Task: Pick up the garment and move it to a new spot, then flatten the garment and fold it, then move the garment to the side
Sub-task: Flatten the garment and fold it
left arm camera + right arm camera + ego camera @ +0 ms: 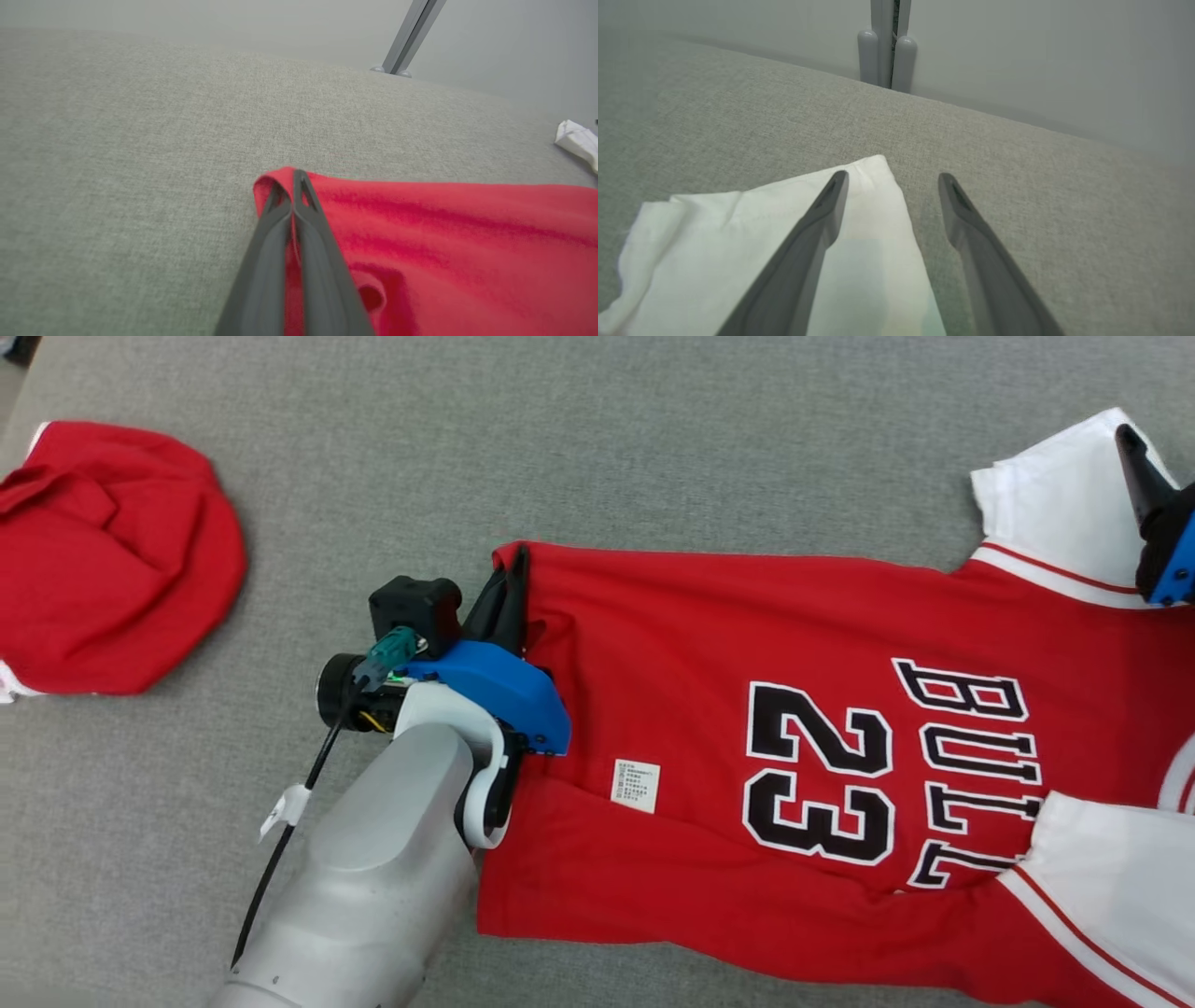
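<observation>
So the red jersey (728,728) is spread flat on the grey woven-cloth surface (653,448), with the black-and-white "23" lettering facing up and a small white label (636,785) near the hem. The left gripper (294,183) is pinched tight on the jersey's hem corner, soft knit bunched between its fingers. The right gripper (892,179) is spread wide, one finger over the white sleeve (761,219). Another red garment (112,560) sits rumpled well off to the left.

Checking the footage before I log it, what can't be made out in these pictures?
Head view: jersey cut off by right edge.
Head view: label print too small to read.
Head view: left forearm hides hem beneath it.
Right wrist view: whether open right jaws touch the sleeve, unclear.
</observation>
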Robot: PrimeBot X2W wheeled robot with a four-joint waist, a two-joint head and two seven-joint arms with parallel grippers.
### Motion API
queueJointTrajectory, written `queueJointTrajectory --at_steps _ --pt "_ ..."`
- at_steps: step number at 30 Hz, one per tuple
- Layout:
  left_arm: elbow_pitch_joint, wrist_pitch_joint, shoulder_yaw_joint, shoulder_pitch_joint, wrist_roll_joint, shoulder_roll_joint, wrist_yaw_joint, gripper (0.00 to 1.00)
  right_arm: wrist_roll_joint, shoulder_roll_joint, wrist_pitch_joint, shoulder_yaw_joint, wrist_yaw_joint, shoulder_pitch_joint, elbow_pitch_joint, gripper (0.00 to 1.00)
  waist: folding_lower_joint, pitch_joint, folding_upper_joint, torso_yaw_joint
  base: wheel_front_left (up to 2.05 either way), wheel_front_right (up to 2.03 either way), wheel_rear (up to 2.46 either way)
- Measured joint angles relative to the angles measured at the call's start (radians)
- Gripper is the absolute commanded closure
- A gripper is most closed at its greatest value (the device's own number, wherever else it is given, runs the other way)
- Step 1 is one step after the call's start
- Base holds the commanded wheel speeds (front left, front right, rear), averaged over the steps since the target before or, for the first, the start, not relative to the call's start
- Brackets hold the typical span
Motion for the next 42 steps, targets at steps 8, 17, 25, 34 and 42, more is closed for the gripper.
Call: queueJointTrajectory --at_steps 8,17,25,34,42 --pt "-0.054 0.0 -0.093 -0.025 -0.07 0.0 0.034 1.0 0.026 -0.047 0.056 0.069 0.0 -0.042 0.044 0.0 0.0 0.042 -0.0001 0.065 0.0 0.0 0.0" --pt "-0.056 0.0 -0.096 -0.026 -0.081 0.0 0.056 1.0 0.062 -0.053 0.036 0.117 0.001 -0.066 0.052 1.0 -0.0001 0.058 -0.0003 0.059 0.0 0.0 0.0" --pt "-0.074 0.0 -0.008 -0.075 -0.023 -0.002 0.064 1.0 0.013 -0.058 -0.199 0.082 0.001 -0.15 0.121 1.0 0.0 0.056 -0.0002 0.026 0.0 0.0 0.0" --pt "-0.029 0.0 0.102 -0.135 0.071 -0.001 0.022 1.0 -0.055 -0.035 -0.248 -0.033 0.001 -0.205 0.105 1.0 0.0 0.03 -0.0001 -0.034 0.0 0.0 0.0" --pt "0.04 -0.001 0.199 -0.036 0.119 0.042 -0.042 1.0 -0.097 0.081 -0.249 -0.138 0.0 -0.021 -0.057 1.0 0.0 -0.051 -0.0001 -0.117 0.0 0.0 0.0"
